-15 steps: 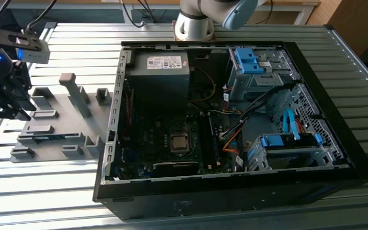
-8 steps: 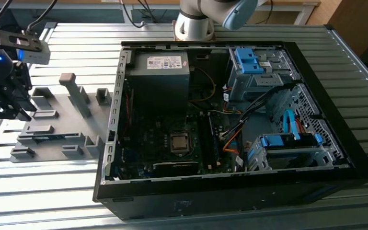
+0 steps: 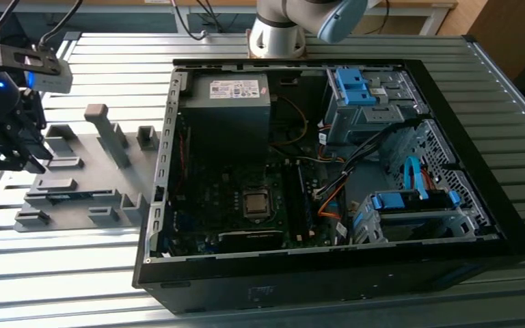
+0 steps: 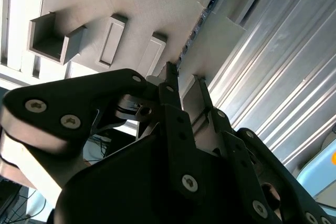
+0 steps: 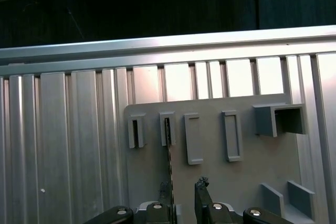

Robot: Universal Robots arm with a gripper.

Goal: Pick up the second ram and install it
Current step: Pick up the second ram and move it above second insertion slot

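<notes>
The second ram [image 5: 169,150] is a thin strip standing on edge in a slot of the grey holder plate [image 5: 210,182]. In the second wrist view the second ram [image 4: 202,17] runs from that slot toward my fingertips. My gripper [image 5: 184,190] is open just above the plate, and the strip's near end sits by one finger [image 5: 165,191], with a gap to the other. The same stance shows for the gripper [image 4: 186,83] in the second wrist view. In the exterior view my gripper [image 3: 11,147] hangs at the far left over the holder plate [image 3: 80,181].
An open black computer case [image 3: 335,273] lies at the exterior view's right of the holder, its motherboard [image 3: 253,205] exposed, with cables and blue drive bays [image 3: 409,201]. The arm's base [image 3: 276,34] stands behind it. Ribbed aluminium table [image 5: 63,145] surrounds the holder.
</notes>
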